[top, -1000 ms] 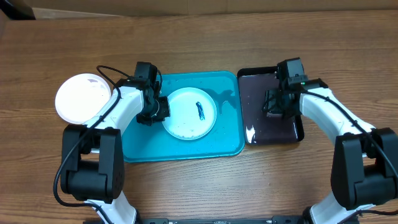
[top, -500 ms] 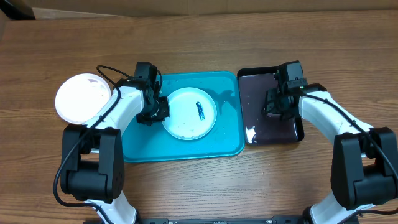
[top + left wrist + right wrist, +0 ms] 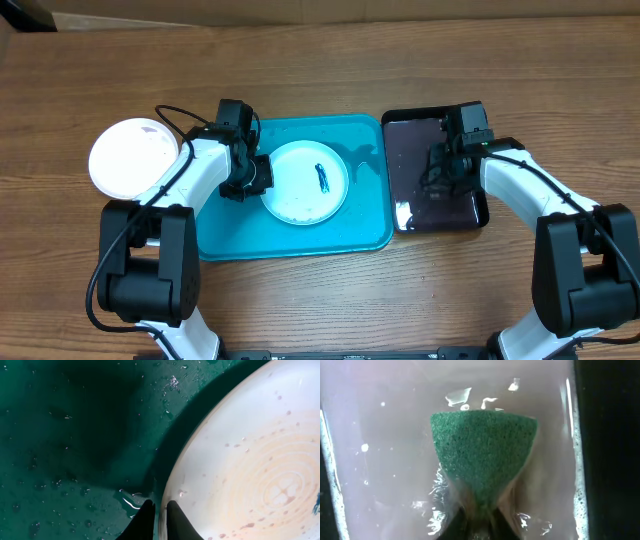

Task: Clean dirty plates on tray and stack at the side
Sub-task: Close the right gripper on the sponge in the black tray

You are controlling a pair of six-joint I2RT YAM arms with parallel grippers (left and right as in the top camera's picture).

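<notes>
Green sponge (image 3: 482, 455), base hidden in right gripper (image 3: 479, 527)

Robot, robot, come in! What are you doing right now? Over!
Left gripper shut on white plate rim, on turquoise tray. Right gripper shut on green scrub pad, in black tray. Blue smear on plate. Nothing blocking.

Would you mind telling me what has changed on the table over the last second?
The right gripper, now shut on the green sponge, edged slightly toward the near side of the black tray. It grasped the sponge; nothing was released. The left gripper stays clamped on the smeared plate at its rim in the turquoise tray, and the white plate beside it did not move.
</notes>
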